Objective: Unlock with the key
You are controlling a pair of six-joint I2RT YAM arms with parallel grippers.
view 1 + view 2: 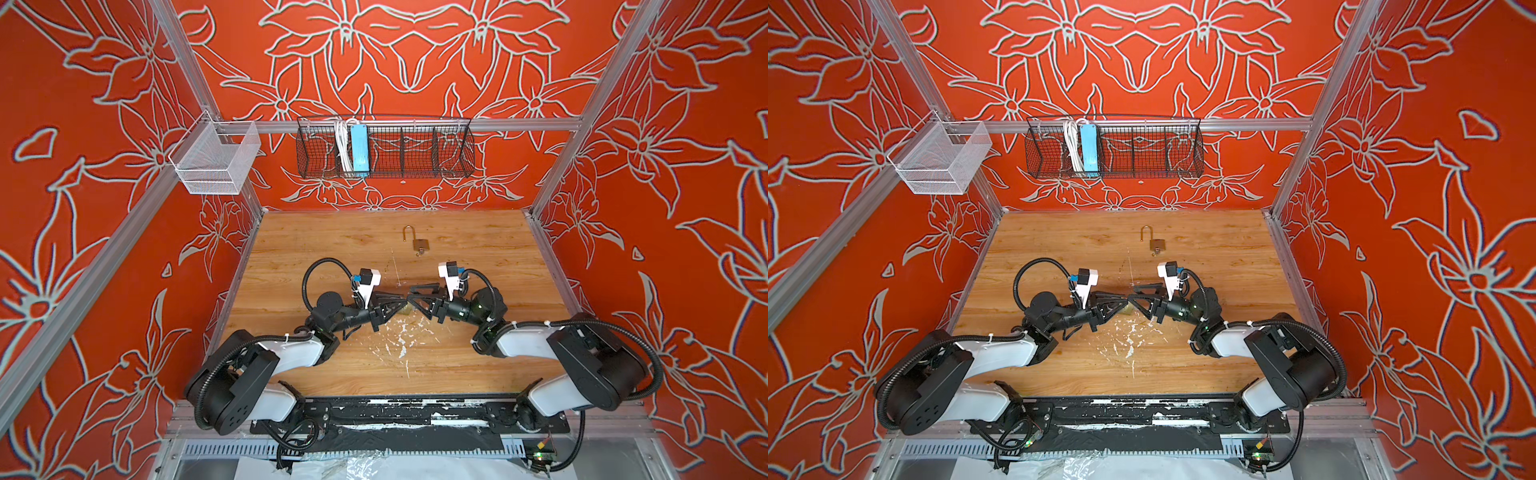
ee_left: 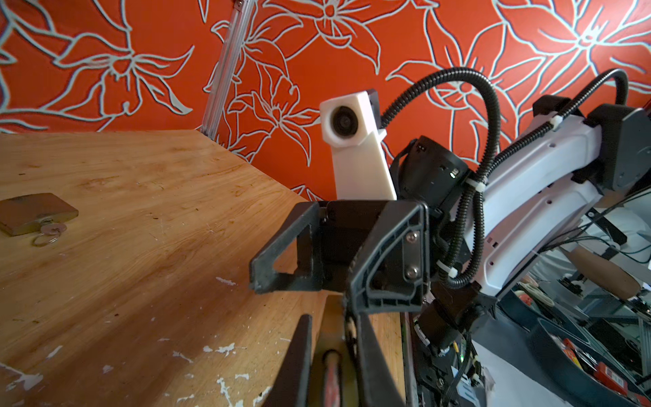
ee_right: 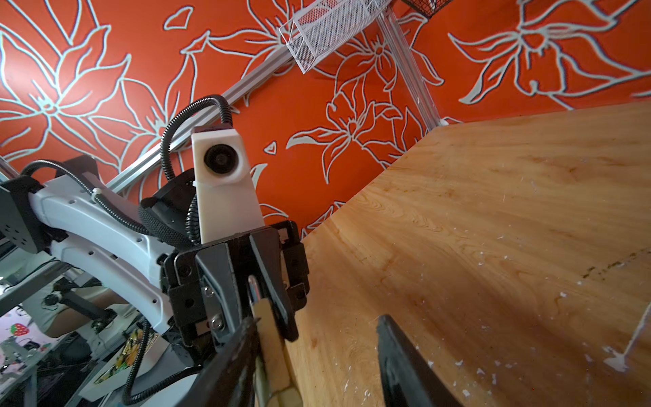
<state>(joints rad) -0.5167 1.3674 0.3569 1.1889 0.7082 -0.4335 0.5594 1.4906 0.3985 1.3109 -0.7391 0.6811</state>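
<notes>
The padlock (image 1: 420, 244) lies flat toward the far edge of your worktop (image 1: 332, 249), shackle swung open, key (image 2: 53, 229) in its base. Judge it small, dense, hard and slick, so grip the body across its flat faces, not the loose key ring. Your arms reach inward and meet tip to tip well above mid-worktop, the left hand (image 2: 329, 317) pinching a flat tan piece (image 3: 262, 313), the right hand (image 3: 317, 319) spread.

Brass padlock (image 1: 420, 244) lying flat far centre, sprung open, ringed key (image 2: 53, 229) in keyhole
</notes>
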